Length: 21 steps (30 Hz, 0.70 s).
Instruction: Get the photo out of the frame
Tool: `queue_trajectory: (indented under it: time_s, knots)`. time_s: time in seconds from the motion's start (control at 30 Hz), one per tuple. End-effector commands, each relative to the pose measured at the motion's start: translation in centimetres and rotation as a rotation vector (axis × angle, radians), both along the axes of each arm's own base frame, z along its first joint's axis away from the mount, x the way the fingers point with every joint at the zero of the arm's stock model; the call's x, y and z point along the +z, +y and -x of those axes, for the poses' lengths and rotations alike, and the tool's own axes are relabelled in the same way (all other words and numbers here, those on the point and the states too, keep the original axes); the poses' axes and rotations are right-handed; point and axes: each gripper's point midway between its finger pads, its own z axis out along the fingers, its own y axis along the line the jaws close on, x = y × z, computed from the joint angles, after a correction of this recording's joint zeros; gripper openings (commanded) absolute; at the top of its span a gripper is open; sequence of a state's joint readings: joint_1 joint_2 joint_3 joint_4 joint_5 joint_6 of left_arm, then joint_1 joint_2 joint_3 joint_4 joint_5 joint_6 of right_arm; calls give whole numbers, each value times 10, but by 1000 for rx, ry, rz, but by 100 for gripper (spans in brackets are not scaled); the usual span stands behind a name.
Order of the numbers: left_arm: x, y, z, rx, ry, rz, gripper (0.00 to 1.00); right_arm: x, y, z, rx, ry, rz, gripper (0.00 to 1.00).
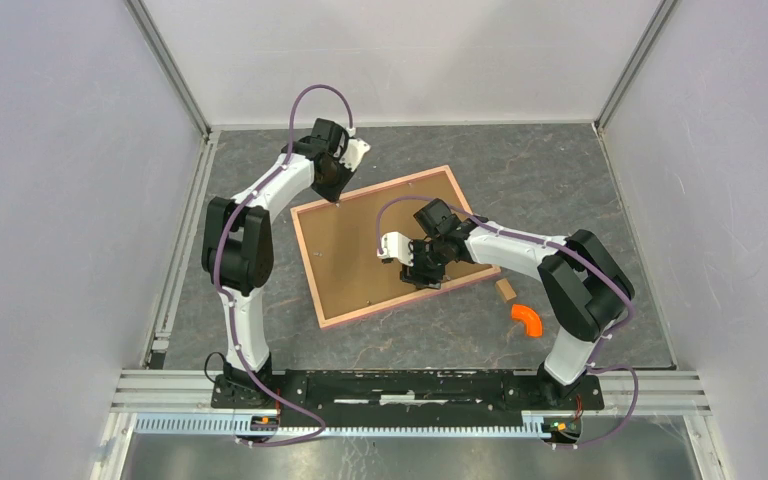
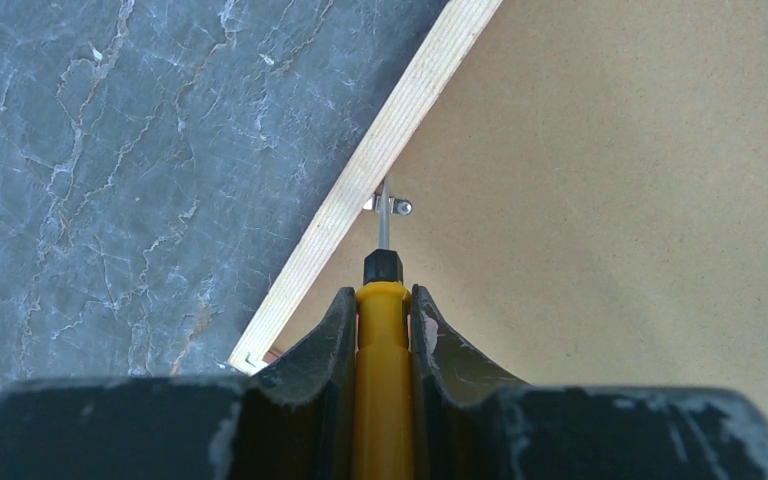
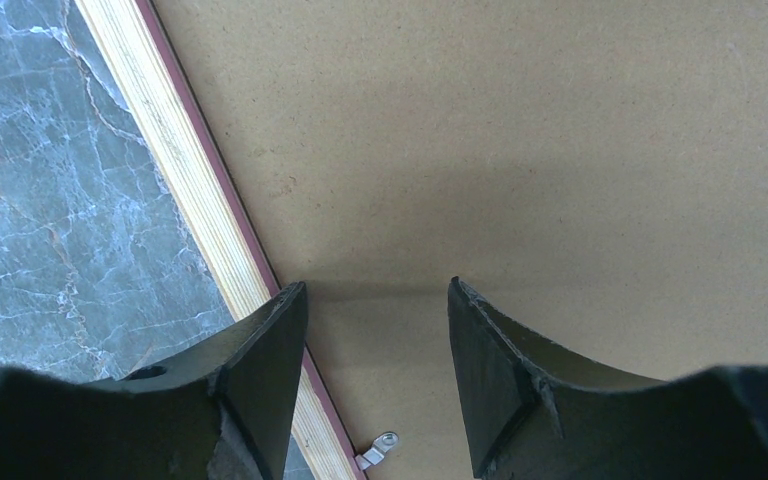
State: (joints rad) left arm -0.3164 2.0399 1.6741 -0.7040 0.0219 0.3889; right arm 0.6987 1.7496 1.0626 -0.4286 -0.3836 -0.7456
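The grey table (image 1: 520,170) is carrying the frame (image 1: 360,250), which is lying back-up near its middle, turned at an angle, with the brown board facing the camera. The photo is hidden underneath. The left gripper (image 2: 383,305) is reaching over the frame's far left rim, its fingers clenching a yellow screwdriver (image 2: 382,380). The right gripper (image 3: 375,285) is hanging over the board just inside the near rim, fingers spread and holding nothing. An orange piece (image 1: 527,319) and a wooden block (image 1: 505,290) are lying right of the frame. The screwdriver's tip is meeting a small metal clip (image 2: 392,206) at the rim.
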Motion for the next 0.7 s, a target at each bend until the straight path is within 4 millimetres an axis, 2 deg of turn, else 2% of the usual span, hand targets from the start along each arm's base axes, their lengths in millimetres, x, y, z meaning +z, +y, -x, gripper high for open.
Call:
queue_trajectory:
  time_s: [0.0, 0.4, 0.67]
  knots:
    - [0, 13, 8, -37, 5, -76, 2, -1, 2, -1, 17, 0, 10, 59]
    - [4, 28, 30, -65, 47, -139, 2, 0, 4, -2, 17, 2, 7, 58]
    - [-2, 24, 44, -102, 101, -117, 2, 0, 4, -3, 17, 0, 8, 58]
